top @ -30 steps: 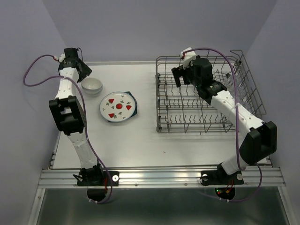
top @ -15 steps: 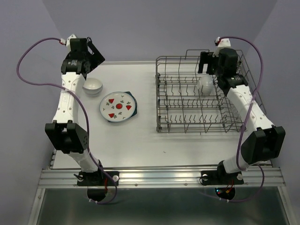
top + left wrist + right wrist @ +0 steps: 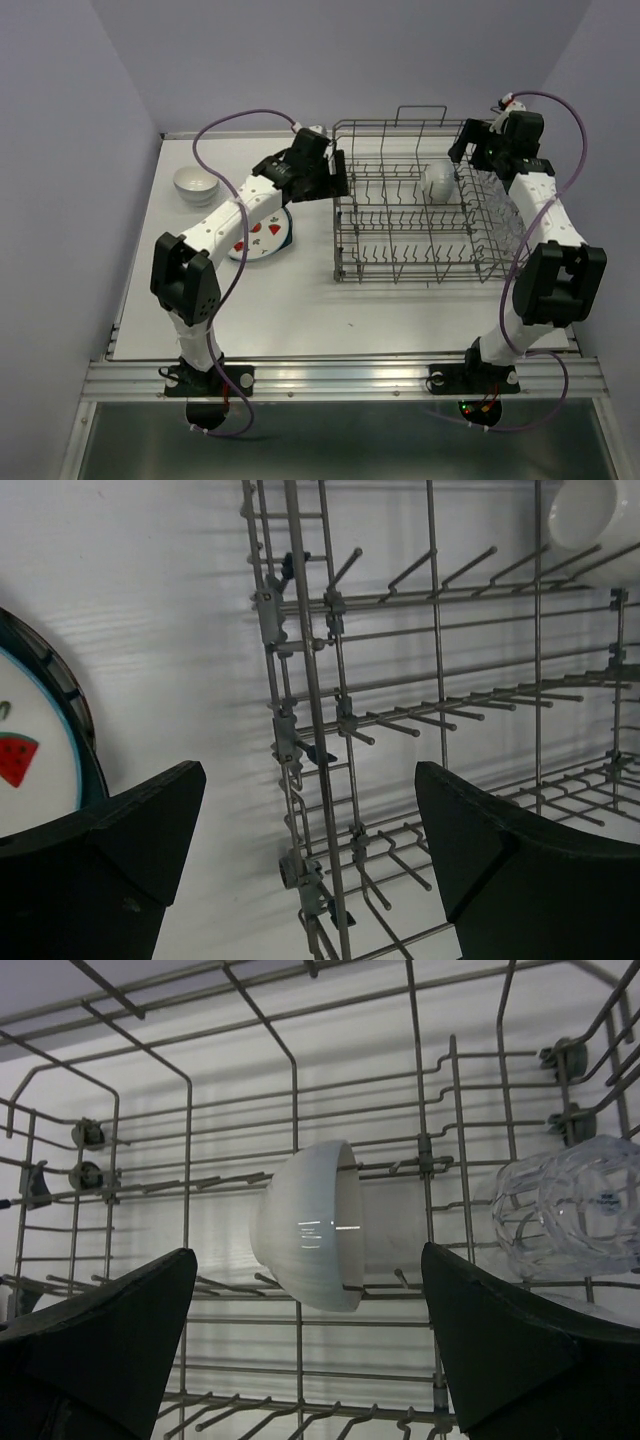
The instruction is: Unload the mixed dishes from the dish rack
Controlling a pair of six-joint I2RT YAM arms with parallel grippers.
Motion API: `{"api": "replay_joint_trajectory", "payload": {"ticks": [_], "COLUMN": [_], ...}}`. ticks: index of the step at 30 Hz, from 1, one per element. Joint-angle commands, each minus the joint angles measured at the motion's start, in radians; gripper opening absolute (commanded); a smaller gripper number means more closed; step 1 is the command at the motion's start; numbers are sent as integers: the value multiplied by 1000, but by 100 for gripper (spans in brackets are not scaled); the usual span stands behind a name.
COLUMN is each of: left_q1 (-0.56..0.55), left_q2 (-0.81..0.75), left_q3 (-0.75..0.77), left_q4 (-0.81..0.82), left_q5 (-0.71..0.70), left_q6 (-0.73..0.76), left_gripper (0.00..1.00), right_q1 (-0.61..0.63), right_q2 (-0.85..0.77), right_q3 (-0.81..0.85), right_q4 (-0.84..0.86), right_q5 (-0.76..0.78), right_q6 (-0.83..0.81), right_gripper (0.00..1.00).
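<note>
**A:** Top view first. The dish rack (image 3: 430, 215) fills the right half of the table (image 3: 300, 310). The left fingers (image 3: 337, 172) hang right at the rack's left rim, near its far corner. The right fingers (image 3: 465, 150) hover over the rack's far right corner.

**B:** And the dishes?

**A:** A tipped bowl (image 3: 438, 182) lies on its side inside the rack, toward the far rail. The strawberry plate (image 3: 262, 238) is left of the rack, half under the left arm. Another white bowl (image 3: 195, 185) sits farther left.

**B:** Left wrist view?

**A:** Those fingers are spread wide and hold nothing, straddling the rack's left edge wires. The teal plate (image 3: 88, 742) rims the strawberry plate, and a strip of table separates it from the rack.

**B:** Right wrist?

**A:** Spread too, and empty, framing the tipped bowl without touching it. A clear tumbler (image 3: 565, 1205) rests among the tines to the bowl's right in this view, with a gap between them.
</note>
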Motion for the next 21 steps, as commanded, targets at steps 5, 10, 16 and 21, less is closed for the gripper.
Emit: {"api": "replay_joint_trajectory", "payload": {"ticks": [5,10,16,21], "left_q1": [-45,-66,-66,-68], "left_q2": [31,57,85,95], "left_q3": [-7,-4,-6,-9], "left_q4": [50,39,30,24], "left_q5": [30,45,47,45], "left_q6": [-7,2,-1,-7], "left_gripper": [94,70,31,14], "right_q1": [-24,-24,-24,-33], "right_q2": [87,138,168,199], "right_q3": [36,47,56,67], "right_q4": [-11,-14,-30,-47], "right_q5": [-180,-208,-239,-298], "right_q6": [-17,-39,-63,-69], "right_gripper": [100,100,100,100]}}
